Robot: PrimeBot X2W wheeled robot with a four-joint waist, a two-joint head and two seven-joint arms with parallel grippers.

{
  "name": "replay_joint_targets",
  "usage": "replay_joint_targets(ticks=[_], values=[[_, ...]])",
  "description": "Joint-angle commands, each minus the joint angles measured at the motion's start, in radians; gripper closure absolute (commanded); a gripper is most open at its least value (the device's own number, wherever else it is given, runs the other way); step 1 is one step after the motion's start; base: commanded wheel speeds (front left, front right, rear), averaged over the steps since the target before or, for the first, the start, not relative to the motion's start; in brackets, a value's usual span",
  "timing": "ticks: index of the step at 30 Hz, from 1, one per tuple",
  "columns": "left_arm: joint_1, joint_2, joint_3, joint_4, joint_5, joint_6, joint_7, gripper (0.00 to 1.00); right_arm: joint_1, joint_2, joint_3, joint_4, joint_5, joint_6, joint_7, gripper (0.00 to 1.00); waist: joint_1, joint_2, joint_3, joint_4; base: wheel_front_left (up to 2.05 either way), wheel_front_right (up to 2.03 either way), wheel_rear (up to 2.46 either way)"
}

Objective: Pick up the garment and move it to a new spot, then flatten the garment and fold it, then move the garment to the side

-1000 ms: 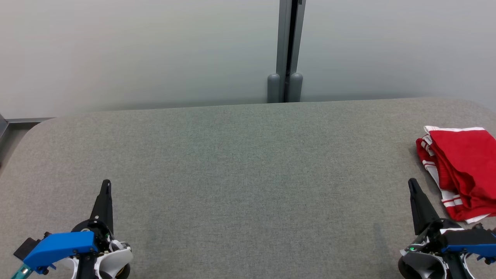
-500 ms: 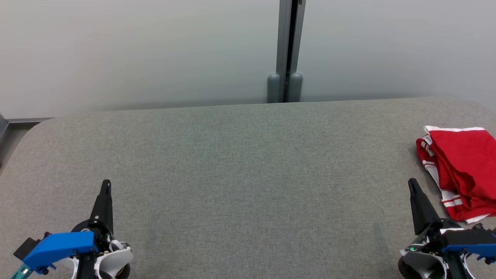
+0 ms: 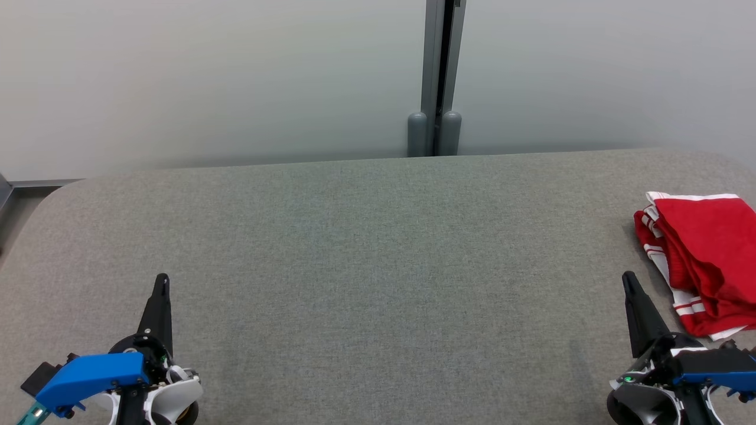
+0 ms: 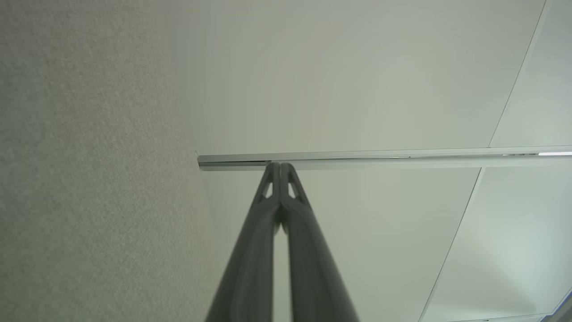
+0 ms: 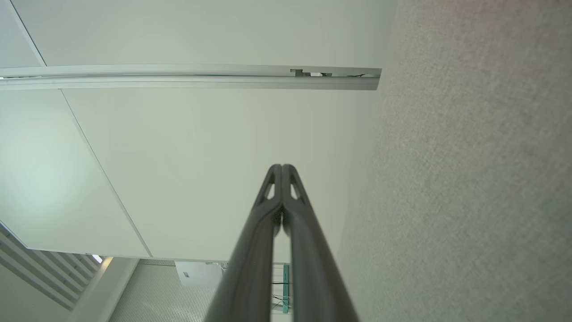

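Observation:
The garment [image 3: 706, 254], red with white stripes and trim, lies folded in a loose bundle at the right edge of the grey felt table [image 3: 366, 265], partly cut off by the head view's border. My right gripper [image 3: 628, 278] rests at the lower right, shut and empty, its tip a short way left of the garment's near end. At the lower left my left gripper [image 3: 162, 280] is shut too, holding nothing, far from the garment. Each wrist view shows its own fingers pressed together: left gripper [image 4: 280, 166], right gripper [image 5: 282, 167].
A pale wall panel [image 3: 207, 77] with a grey vertical post [image 3: 436, 77] stands right behind the table's far edge. The table's rounded left corner [image 3: 53, 195] drops to a floor strip.

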Motion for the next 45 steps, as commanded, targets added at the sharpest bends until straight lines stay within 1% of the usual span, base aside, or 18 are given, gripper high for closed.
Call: replay_joint_targets(ticks=[1, 45], values=[[-0.009, -0.002, 0.001, -0.004, -0.002, -0.004, 0.004, 1.00, -0.013, 0.001, -0.002, -0.003, 0.003, 0.000, 0.003, 1.00, 0.0000, -0.0001, 0.000, 0.000, 0.00, 0.00, 0.00], [-0.009, -0.002, 0.001, -0.004, -0.002, -0.004, 0.004, 1.00, -0.012, 0.001, -0.002, -0.003, 0.003, 0.000, 0.003, 1.00, 0.0000, -0.0001, 0.000, 0.000, 0.00, 0.00, 0.00]])
